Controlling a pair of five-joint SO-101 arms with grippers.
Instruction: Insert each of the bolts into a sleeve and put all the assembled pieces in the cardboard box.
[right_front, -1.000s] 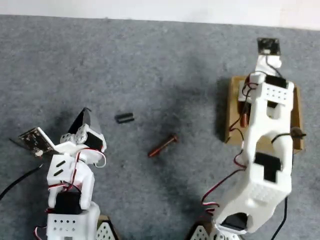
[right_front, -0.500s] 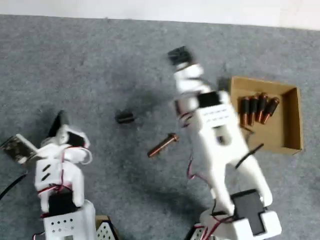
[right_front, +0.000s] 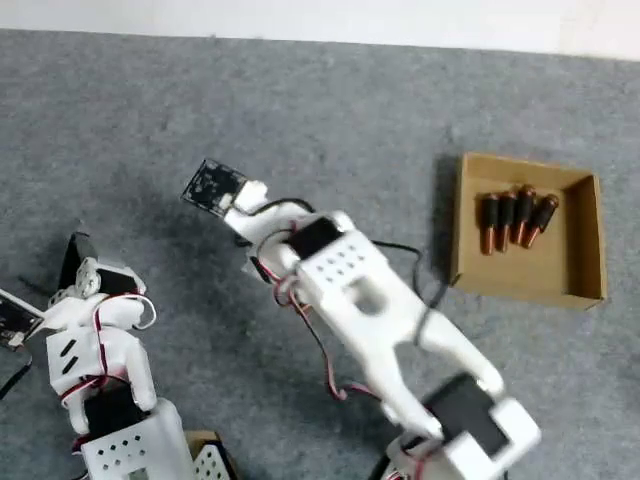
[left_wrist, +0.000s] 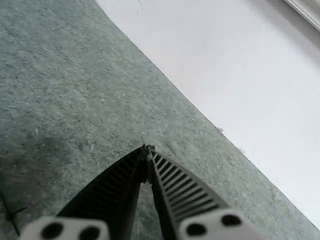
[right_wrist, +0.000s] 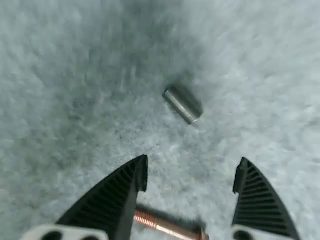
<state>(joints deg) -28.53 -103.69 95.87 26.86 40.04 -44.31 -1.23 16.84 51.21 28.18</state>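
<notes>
Lying loose: one sleeve (right_wrist: 183, 104), one bolt (right_wrist: 167, 226); four assembled pieces (right_front: 505, 222) in cardboard box (right_front: 525, 272).

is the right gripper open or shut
Open. The right gripper has its two fingers spread wide apart, the sleeve lying ahead of them.

A cardboard box (right_front: 525, 278) sits at the right of the mat (right_front: 350, 120), with four assembled pieces (right_front: 513, 220) side by side in it. The right gripper (right_wrist: 193, 162) hangs over the middle. A sleeve (right_wrist: 183, 104) lies beyond its tips and a bolt (right_wrist: 167, 226) between its fingers. The left gripper (right_front: 75, 250) is far left.
</notes>
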